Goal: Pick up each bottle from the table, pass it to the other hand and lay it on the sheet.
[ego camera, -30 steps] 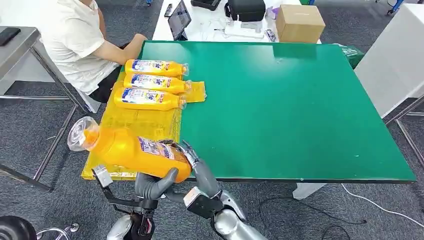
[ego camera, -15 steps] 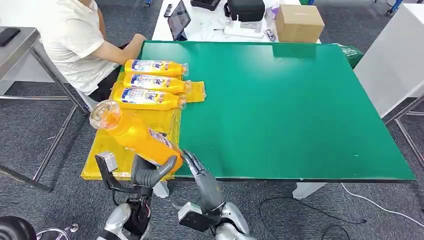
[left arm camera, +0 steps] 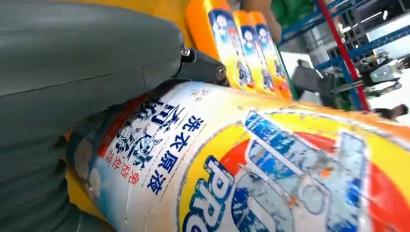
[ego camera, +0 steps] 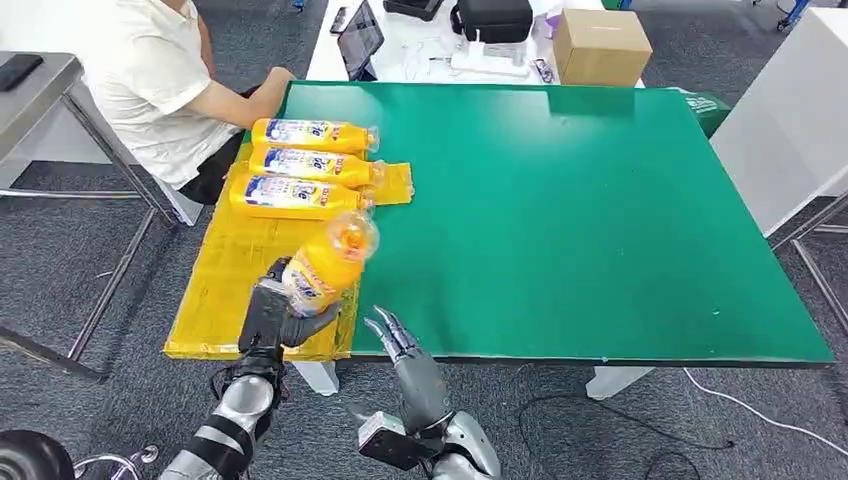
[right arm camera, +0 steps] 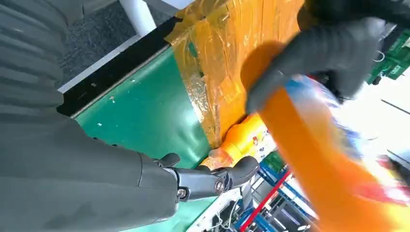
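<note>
The orange bottle (ego camera: 330, 262) is up in the left hand (ego camera: 272, 315), fingers and thumb wrapped round its labelled lower body, cap end tilted away from the robot and hanging over the near part of the yellow sheet (ego camera: 236, 262); up close from the left wrist the label (left arm camera: 251, 164) sits right against the grey thumb; just to the right of that hand, the right hand (ego camera: 395, 338) stands free at the near table edge, fingers apart and pointing forward, nothing in it; beyond the left hand, at the far end of the sheet, three bottles (ego camera: 305, 165) lie side by side, caps pointing right; the green table (ego camera: 580, 210) spreads out right of both hands; past the bottles, a person in a white shirt (ego camera: 150, 80) sits at the far left corner.
</note>
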`<action>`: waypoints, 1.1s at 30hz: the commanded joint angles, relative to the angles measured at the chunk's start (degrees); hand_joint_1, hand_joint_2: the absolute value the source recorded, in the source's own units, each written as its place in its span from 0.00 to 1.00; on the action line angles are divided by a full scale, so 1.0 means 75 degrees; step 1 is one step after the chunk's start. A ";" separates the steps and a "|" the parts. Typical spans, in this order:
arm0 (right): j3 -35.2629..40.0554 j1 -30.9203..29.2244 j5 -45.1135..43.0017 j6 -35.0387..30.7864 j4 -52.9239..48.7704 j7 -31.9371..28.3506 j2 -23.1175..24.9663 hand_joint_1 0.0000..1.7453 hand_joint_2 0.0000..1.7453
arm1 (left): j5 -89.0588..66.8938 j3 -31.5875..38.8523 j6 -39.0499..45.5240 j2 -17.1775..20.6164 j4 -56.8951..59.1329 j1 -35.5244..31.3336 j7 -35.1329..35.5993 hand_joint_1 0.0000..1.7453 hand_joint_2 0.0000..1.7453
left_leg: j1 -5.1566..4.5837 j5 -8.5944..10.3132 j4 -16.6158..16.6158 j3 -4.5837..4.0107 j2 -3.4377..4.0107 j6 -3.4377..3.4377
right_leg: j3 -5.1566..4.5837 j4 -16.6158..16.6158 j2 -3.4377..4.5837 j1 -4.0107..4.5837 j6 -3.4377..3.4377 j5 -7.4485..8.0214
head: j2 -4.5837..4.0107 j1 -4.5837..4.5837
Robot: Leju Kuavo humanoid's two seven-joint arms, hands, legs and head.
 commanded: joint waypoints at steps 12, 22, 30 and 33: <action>0.0048 -0.0045 -0.0327 0.0472 -0.0561 -0.0012 -0.0071 0.00 1.00 | -0.3873 -0.0513 -0.1716 0.1171 0.4390 -0.3385 0.2835 1.00 1.00 | 0.0009 -0.0003 0.0000 0.0033 0.0013 0.0006 | 0.0032 0.0002 0.0000 0.0013 -0.0024 -0.0005 | 0.0000 0.0003; 0.0029 0.0039 -0.0538 0.0730 -0.0537 -0.0012 -0.0003 0.00 1.00 | -0.4455 -0.0713 -0.2633 0.1129 0.4844 -0.3759 0.3119 0.23 1.00 | 0.0006 0.0003 -0.0004 0.0035 0.0010 0.0002 | 0.0030 0.0000 -0.0003 0.0010 -0.0029 0.0002 | 0.0000 0.0000; 0.0005 0.0060 -0.0588 0.0785 -0.0591 -0.0012 -0.0068 0.00 1.00 | -0.4462 -0.0734 -0.3053 0.1061 0.4700 -0.3674 0.2763 0.00 1.00 | 0.0005 0.0005 -0.0003 0.0031 0.0009 0.0001 | 0.0027 0.0002 -0.0002 0.0009 -0.0029 0.0005 | 0.0000 0.0000; -0.0013 0.0060 -0.0605 0.0794 -0.0590 -0.0012 -0.0065 0.00 1.00 | -0.4471 -0.0740 -0.3091 0.1042 0.4641 -0.3649 0.2707 0.00 1.00 | 0.0006 0.0006 -0.0004 0.0032 0.0008 0.0001 | 0.0029 0.0001 -0.0004 0.0009 -0.0030 0.0006 | 0.0000 0.0003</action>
